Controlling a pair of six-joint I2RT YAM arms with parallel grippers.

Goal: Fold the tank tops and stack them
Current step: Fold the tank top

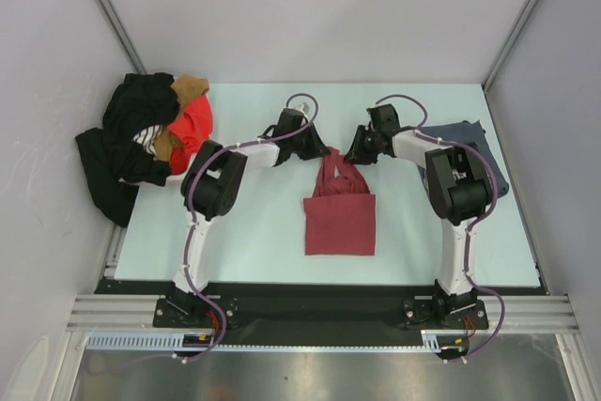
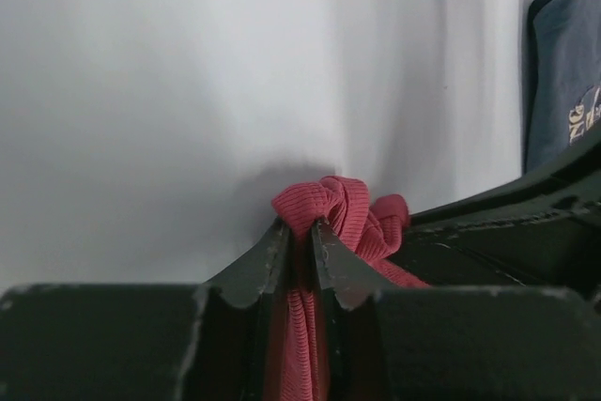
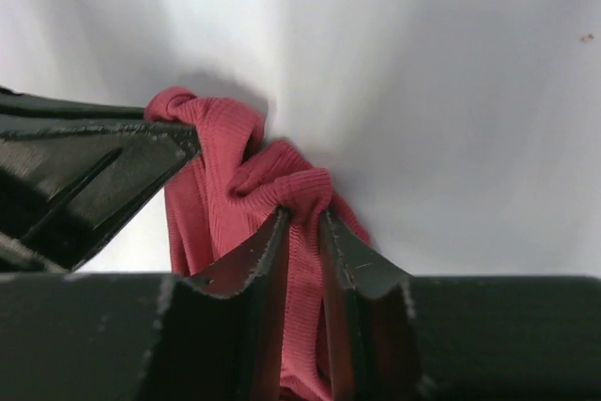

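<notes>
Maroon top (image 1: 339, 221) mid-table, straps bunched; blue-grey top (image 1: 498, 174) right.

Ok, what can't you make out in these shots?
- Blue-grey top: overhead view, the right arm covers much of it; left wrist view, the frame edge cuts off its lettering.
- Maroon top: wrist views show only bunched straps; the left end effector and right end effector hide the rest.
- Clothes pile: overhead view, too tangled to count garments.

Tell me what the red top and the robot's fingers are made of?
The maroon tank top looks like soft ribbed knit cloth, matte: fine ridges show and it bunches. On the right gripper, the fingers look like hard black plastic, probably, with scuffed edges.
</notes>
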